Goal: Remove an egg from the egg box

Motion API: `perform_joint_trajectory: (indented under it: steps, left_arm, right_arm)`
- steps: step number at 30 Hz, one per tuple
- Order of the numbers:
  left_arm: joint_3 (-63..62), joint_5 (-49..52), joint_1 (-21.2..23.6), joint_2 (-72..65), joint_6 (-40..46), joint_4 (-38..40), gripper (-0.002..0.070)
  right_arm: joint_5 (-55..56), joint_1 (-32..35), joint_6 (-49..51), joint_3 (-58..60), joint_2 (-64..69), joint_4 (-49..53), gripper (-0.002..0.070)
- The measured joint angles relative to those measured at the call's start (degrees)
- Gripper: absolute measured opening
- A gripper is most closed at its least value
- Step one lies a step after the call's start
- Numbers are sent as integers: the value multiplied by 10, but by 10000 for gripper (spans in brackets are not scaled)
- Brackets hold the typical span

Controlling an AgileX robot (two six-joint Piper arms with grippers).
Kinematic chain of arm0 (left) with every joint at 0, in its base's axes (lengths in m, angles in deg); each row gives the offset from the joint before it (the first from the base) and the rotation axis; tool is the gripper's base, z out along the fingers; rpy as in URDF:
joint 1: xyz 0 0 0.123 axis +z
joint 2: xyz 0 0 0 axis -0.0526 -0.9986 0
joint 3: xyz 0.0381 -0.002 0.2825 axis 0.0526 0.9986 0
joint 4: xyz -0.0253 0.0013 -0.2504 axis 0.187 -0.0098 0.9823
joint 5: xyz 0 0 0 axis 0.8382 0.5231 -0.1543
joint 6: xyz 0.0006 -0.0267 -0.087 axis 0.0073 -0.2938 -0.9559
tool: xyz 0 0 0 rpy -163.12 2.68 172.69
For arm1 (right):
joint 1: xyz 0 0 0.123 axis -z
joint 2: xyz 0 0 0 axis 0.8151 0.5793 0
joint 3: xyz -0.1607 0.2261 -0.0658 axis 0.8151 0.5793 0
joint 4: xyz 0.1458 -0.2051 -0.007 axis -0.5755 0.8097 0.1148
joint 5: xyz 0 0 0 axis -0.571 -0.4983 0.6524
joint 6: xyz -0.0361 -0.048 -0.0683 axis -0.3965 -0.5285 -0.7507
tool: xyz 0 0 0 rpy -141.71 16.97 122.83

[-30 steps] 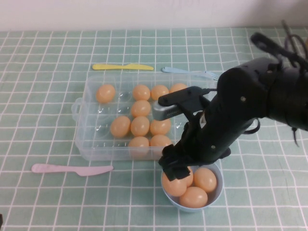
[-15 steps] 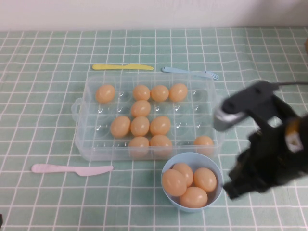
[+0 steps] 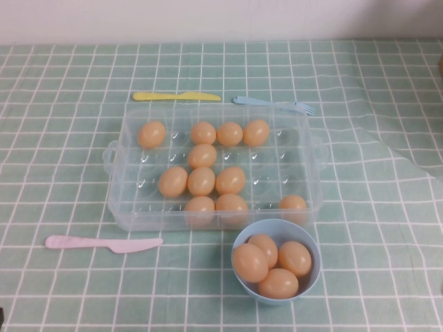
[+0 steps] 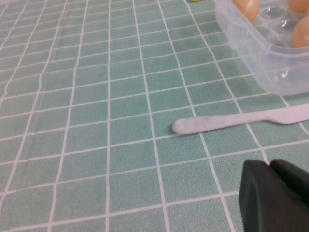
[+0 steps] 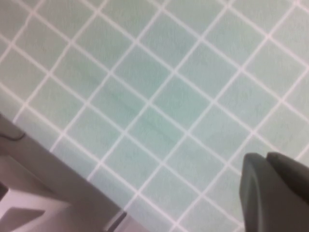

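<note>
The clear plastic egg box (image 3: 131, 207) stands mid-table and holds several tan-orange eggs, one alone in its near right cup (image 3: 293, 204). Its corner also shows in the left wrist view (image 4: 270, 63), with an egg (image 4: 246, 6) in it. Only a sliver of my left gripper shows in the high view. My left gripper (image 4: 270, 166) is shut and empty, low over the cloth on the near left side of the box. My right gripper (image 5: 267, 157) is shut and empty over bare cloth near the table's edge.
A light-blue bowl (image 3: 275, 223) with several eggs sits just in front of the box. A pink knife (image 3: 104, 243) lies at the front left, seen also in the left wrist view (image 4: 241, 120). A yellow knife (image 3: 176, 96) and a blue fork (image 3: 273, 104) lie behind the box.
My right arm has pulled away from above the bowl, moved right and left the high view. The eggs in the bowl and box stay where they were.
</note>
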Motion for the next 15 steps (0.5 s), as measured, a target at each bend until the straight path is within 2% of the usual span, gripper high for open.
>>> perform_joint_trajectory:
  steps: [4, 8, 12, 15]
  left_arm:
    - [0, 0, 0, 0, 0, 0, -4]
    - [0, 0, 0, 0, 0, 0, -4]
    - [0, 0, 0, 0, 0, 0, -4]
    - [0, 0, 0, 0, 0, 0, -4]
  right_arm:
    - [-19, 0, -3, 14, -41, 1, -15]
    - [18, 0, -4, 42, -69, 18, -16]
    - [99, 0, -1, 94, -93, 50, -16]
    - [219, 19, 2, 156, -112, 80, -17]
